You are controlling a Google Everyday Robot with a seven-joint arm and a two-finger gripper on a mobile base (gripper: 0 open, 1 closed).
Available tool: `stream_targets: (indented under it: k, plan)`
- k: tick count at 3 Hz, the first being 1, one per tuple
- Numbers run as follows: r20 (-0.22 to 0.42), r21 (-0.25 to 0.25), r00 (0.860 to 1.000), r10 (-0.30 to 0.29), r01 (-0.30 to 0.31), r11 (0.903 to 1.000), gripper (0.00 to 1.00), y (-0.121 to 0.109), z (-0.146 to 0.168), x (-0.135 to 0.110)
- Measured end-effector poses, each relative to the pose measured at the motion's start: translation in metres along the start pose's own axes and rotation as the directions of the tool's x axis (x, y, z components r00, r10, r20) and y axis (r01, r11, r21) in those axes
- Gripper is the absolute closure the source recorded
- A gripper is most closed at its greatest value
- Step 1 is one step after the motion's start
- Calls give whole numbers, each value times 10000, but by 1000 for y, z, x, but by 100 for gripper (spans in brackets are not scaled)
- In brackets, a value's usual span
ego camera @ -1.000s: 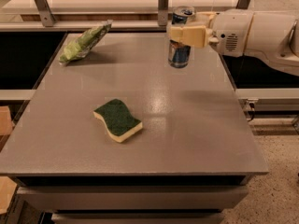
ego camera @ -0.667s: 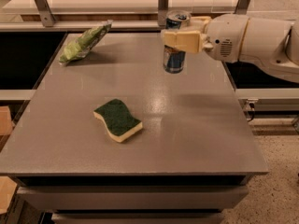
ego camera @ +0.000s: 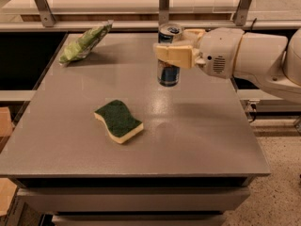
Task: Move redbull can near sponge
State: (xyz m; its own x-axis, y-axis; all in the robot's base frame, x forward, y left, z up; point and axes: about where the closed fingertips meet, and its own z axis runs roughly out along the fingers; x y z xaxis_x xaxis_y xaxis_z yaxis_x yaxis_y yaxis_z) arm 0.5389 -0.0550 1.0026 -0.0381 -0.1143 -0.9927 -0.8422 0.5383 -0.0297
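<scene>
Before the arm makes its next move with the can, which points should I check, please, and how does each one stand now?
1. Gripper shut on the can, over the far side of the table: ok.
2. Can upright: ok.
3. Table surface between can and sponge free of other things: ok.
4. Bag out of the way, at the far left corner: ok.
5. Can lifted off the table: cannot tell.
6. Can near the sponge: not ok, they stand apart.
</scene>
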Motion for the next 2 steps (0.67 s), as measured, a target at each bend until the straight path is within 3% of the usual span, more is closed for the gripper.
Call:
stream_targets:
  k: [2]
  plan:
    - [247, 114, 9997, 80, -82, 9999, 100, 10, 7, 25]
